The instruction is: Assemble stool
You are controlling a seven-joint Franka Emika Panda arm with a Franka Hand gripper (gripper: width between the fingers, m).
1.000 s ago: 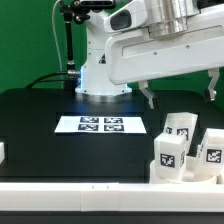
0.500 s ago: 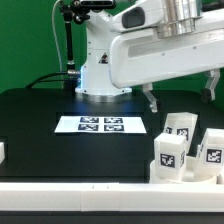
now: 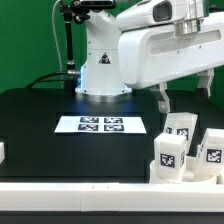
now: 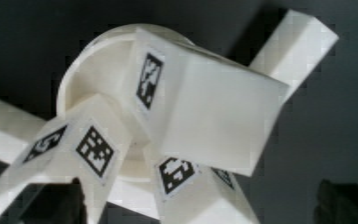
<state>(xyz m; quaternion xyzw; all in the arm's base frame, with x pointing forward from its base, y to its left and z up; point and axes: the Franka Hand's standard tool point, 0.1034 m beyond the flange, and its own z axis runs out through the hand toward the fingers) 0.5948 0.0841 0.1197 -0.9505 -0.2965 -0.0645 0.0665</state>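
Hanging wide open and empty, the gripper (image 3: pixel 185 93) sits near the three white block legs (image 3: pixel 180 127) clustered by the round seat (image 4: pixel 114 60) at the exterior view's right, seemingly light, stiff, smooth plastic best pinched across a leg's flat sides, bearing square marker tags (image 4: pixel 151 78), no readable writing.

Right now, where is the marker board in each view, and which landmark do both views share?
Exterior view: the marker board lies flat at the middle of the table, to the exterior view's left of the tagged stool parts.
Wrist view: not in it.
Shared landmark: the tagged stool parts.
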